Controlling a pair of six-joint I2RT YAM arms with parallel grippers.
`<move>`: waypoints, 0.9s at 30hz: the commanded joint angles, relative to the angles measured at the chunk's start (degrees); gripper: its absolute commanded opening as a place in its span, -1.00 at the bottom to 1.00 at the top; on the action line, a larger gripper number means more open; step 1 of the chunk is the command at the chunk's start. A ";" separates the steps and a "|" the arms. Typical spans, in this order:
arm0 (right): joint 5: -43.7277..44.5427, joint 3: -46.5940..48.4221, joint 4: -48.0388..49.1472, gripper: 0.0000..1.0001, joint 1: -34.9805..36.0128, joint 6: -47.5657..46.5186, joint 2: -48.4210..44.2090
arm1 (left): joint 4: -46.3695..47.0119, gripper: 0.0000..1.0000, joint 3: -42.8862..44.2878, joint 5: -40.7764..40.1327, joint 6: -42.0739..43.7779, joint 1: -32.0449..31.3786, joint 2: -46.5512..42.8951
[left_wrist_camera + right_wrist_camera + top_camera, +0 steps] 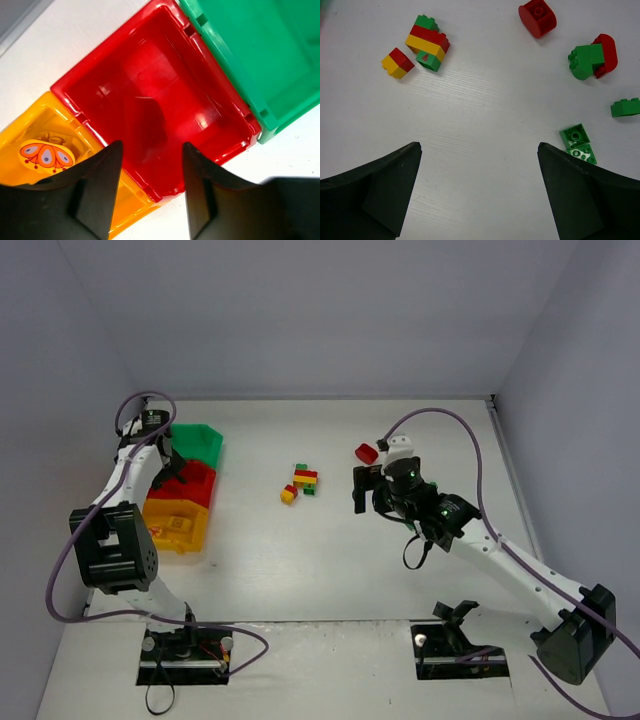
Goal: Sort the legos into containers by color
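Three bins stand in a row at the table's left: green (203, 441), red (187, 483), yellow-orange (178, 526). My left gripper (168, 456) hangs open and empty over the red bin (155, 95), with the green bin (260, 55) and yellow-orange bin (45, 125) on either side. A mixed red, yellow and green lego stack (304, 478) and a red-yellow pair (288, 494) lie mid-table. My right gripper (362, 490) is open and empty above bare table (479, 147), right of the stack (427, 42) and the pair (397, 62).
In the right wrist view lie a red round brick (537, 17), a green-and-red pair (592, 57), a green brick (625, 107) and an upturned green piece (577, 142). A printed yellow piece (45, 155) lies in the yellow-orange bin. Walls enclose the table.
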 commanded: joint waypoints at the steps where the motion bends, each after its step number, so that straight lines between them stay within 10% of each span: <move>1: 2.59 2.84 4.10 0.96 -1.62 0.81 2.30 | 1.24 -0.01 3.44 1.60 -0.51 0.00 -0.50; 27: -25.45 23.74 13.25 0.74 -22.28 -35.47 40.08 | -7.45 0.26 -0.51 19.60 11.18 -9.31 -22.99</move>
